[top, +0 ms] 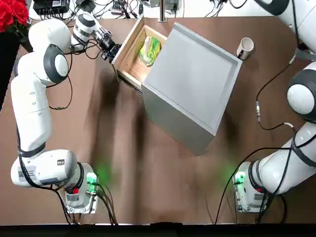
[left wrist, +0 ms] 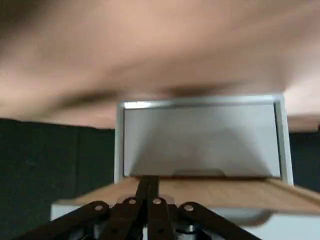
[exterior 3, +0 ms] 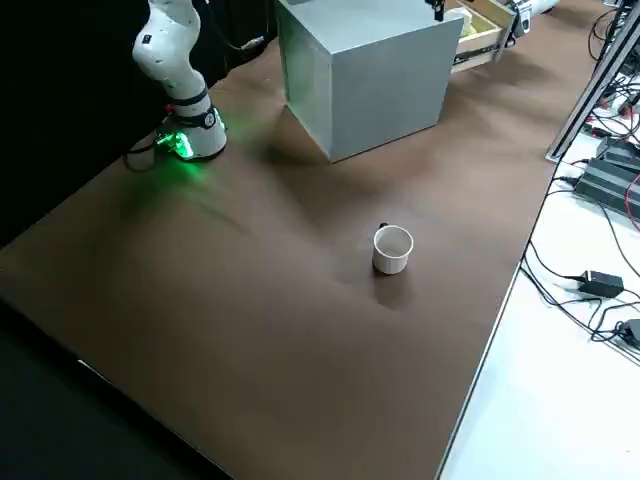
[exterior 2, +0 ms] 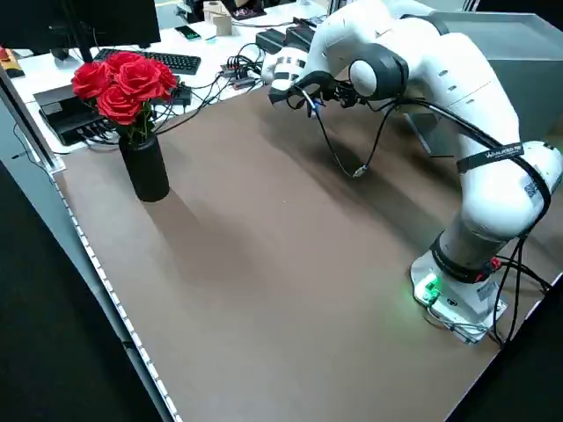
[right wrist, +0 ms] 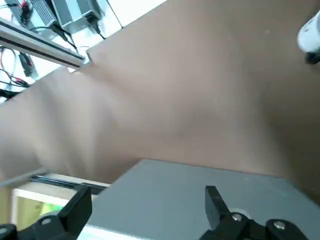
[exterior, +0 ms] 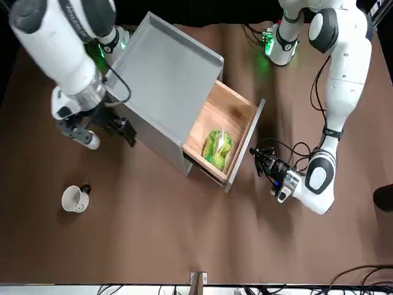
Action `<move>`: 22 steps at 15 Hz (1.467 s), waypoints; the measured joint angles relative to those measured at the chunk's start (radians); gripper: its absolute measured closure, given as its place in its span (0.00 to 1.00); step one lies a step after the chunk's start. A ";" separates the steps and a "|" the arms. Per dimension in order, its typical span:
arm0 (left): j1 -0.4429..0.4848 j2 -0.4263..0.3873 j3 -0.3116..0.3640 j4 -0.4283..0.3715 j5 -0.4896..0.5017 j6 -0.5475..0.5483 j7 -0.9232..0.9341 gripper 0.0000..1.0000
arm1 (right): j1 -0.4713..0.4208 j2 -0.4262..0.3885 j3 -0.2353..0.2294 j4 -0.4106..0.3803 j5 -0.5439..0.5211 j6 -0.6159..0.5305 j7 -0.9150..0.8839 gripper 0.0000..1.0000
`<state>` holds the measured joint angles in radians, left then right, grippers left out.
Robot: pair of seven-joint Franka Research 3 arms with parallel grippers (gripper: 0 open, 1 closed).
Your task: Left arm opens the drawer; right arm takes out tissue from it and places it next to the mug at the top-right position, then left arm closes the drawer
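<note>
Cabinet (top: 192, 79), one and grey, sits on the brown worktop (top: 168, 192) with one drawer (top: 131, 64) pulled out toward ten o'clock as the top view has it, twelve being the worktop's far edge. One tissue pack (top: 149, 50), green and yellow, lies inside the drawer. One mug (top: 245, 48) stands upright at two o'clock from the cabinet, apart from it.

Two arms are present. The left gripper (left wrist: 147, 181) is at the outer side of the drawer's front panel, at nine o'clock from the pack; the left wrist view shows its fingers drawn together, with no gap. The right gripper (right wrist: 147, 197) hangs above the cabinet near the open drawer, its fingers wide apart with nothing between them, as the right wrist view shows.

The top view cuts off the right gripper, while the front view catches it over the cabinet. The front and right side views both bring out the mug's dark handle (exterior 3: 383, 226). The left side view gives one black vase (exterior 2: 145, 167) of red roses (exterior 2: 123, 85) in full, where the top view has only part, and adds one keyboard (exterior 2: 151, 61).
</note>
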<state>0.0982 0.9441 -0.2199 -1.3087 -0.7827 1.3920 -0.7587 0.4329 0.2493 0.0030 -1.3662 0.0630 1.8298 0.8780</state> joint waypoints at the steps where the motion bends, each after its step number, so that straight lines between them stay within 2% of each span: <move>1: 0.003 0.000 0.000 0.002 0.033 0.010 0.000 0.99 | 0.020 0.018 0.000 0.015 0.000 0.018 0.041 0.00; 4: 0.022 -0.023 0.000 0.015 0.159 0.021 0.000 0.99 | 0.082 0.070 -0.001 0.042 0.000 0.096 0.134 0.00; 6: 0.044 -0.071 0.000 0.026 0.260 0.021 0.000 0.97 | 0.126 0.104 -0.001 0.050 0.000 0.161 0.194 0.00; 8: 0.073 -0.144 -0.003 0.031 0.324 0.021 0.000 0.91 | 0.167 0.142 -0.001 0.075 0.000 0.195 0.252 0.00; 9: 0.096 -0.230 -0.006 0.035 0.368 0.016 0.042 0.89 | 0.200 0.186 -0.002 0.121 0.000 0.200 0.298 0.00; 10: 0.105 -0.282 -0.005 0.039 0.393 0.011 0.093 0.89 | 0.214 0.210 -0.003 0.146 -0.001 0.200 0.316 0.00; 12: 0.131 -0.397 -0.006 0.043 0.446 -0.013 0.223 0.76 | 0.239 0.259 -0.004 0.193 -0.009 0.201 0.349 0.00; 15: 0.161 -0.559 -0.006 0.042 0.512 -0.036 0.358 0.48 | 0.276 0.328 -0.005 0.244 -0.042 0.229 0.407 0.00; 16: 0.162 -0.600 -0.006 0.041 0.539 -0.039 0.382 0.46 | 0.289 0.347 -0.005 0.251 -0.049 0.251 0.424 0.00; 17: 0.160 -0.633 -0.007 0.039 0.565 -0.039 0.407 0.45 | 0.301 0.363 -0.005 0.257 -0.056 0.270 0.442 0.00; 18: 0.159 -0.659 -0.009 0.037 0.584 -0.039 0.432 0.39 | 0.313 0.377 -0.005 0.260 -0.066 0.287 0.461 0.00; 22: 0.154 -0.711 -0.010 0.033 0.604 -0.029 0.486 0.05 | 0.351 0.409 -0.006 0.267 -0.086 0.309 0.507 0.00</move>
<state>0.2524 0.2330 -0.2301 -1.2761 -0.1788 1.3632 -0.2732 0.7838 0.6580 -0.0032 -1.0988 -0.0231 2.1383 1.3853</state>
